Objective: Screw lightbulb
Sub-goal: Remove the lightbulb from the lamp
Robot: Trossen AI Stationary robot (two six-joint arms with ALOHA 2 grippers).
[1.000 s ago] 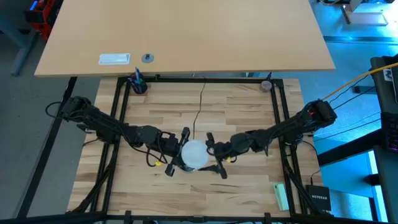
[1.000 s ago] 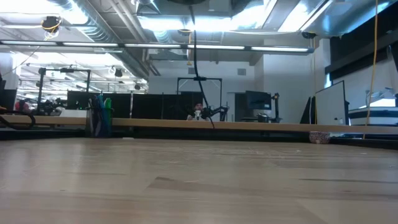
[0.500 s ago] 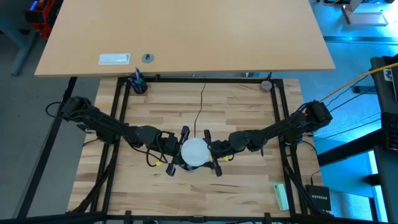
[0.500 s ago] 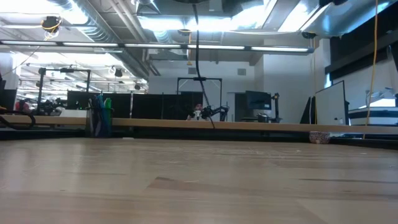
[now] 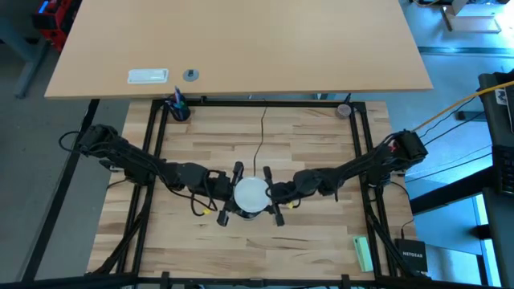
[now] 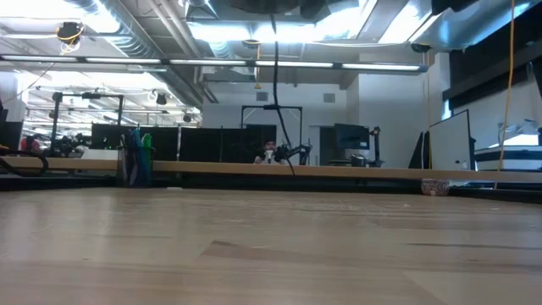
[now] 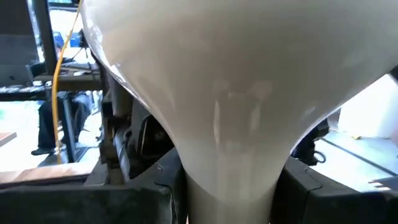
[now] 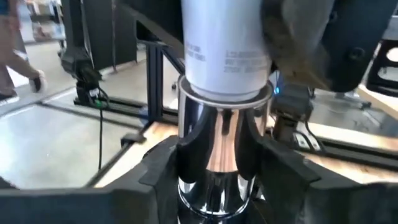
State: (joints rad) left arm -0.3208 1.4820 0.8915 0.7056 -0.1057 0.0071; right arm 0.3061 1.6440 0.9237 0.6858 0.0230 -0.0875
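Note:
The frosted white lightbulb (image 5: pixel 250 195) is held dome up above the middle of the wooden table (image 5: pixel 313 144). Its white neck (image 8: pixel 224 56) goes down into the round silver socket (image 8: pixel 221 149). The socket's thin black cord (image 5: pixel 261 136) runs toward the far edge and hangs from above in the low view (image 6: pixel 276 51). My left gripper (image 5: pixel 232 194) is shut on the bulb from the left. My right gripper (image 5: pixel 272 196) is shut on the socket from the right. The bulb's dome hides the socket in the high view. My left gripper pinches the bulb's narrow neck (image 7: pixel 230 180), below the dome, between its two fingers. It comes level from the table's left. The bulb stands upright, dome up, clear of the table. My right gripper pinches the silver socket's round wall (image 8: pixel 186 155) between its two fingers (image 8: pixel 163 165), just below the socket's rim. It comes level from the table's right. The socket stands upright under the bulb, clear of the table, its cord slack.
A black frame (image 5: pixel 152 160) runs round the table. A pen cup (image 5: pixel 177 108) stands at the far left corner and a small round thing (image 5: pixel 344 110) at the far right. A green object (image 5: pixel 363 253) lies at the near right. A larger tabletop (image 5: pixel 241 40) lies beyond.
My right gripper has moved a little toward the table's left, in to the bulb and socket. The cord has swung slightly in the low view. My left gripper and the bulb have stayed where they were.

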